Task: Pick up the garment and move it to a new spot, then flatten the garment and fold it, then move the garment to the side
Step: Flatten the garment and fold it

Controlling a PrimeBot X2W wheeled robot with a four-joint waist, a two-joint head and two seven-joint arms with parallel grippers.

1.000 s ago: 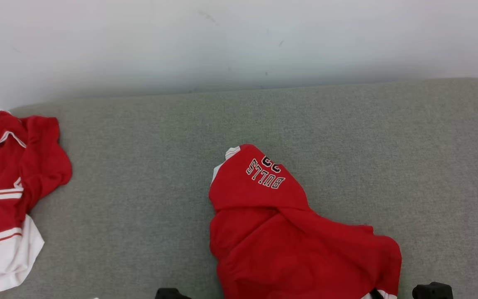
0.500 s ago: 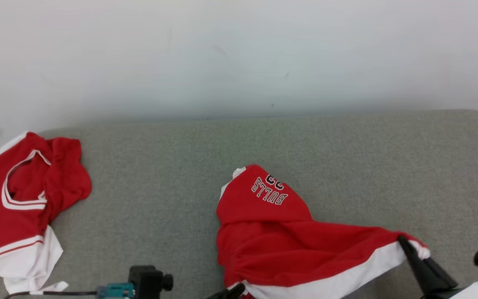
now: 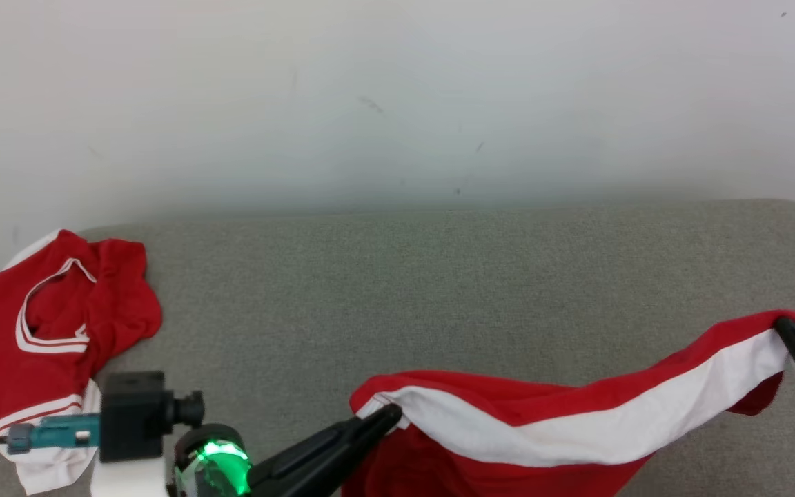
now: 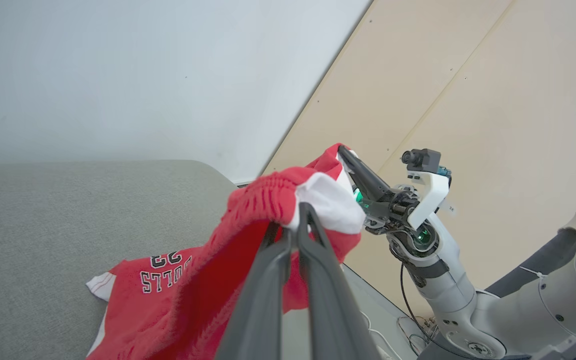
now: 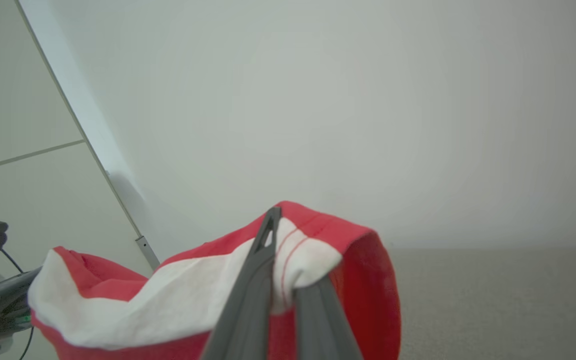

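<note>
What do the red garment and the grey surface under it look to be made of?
The garment: probably light synthetic sports mesh, matte. A fine dimpled weave shows in the left wrist view, and it drapes limply. The grey surface: seemingly woven upholstery cloth, matte and flecked, with soft rounded corners.
</note>
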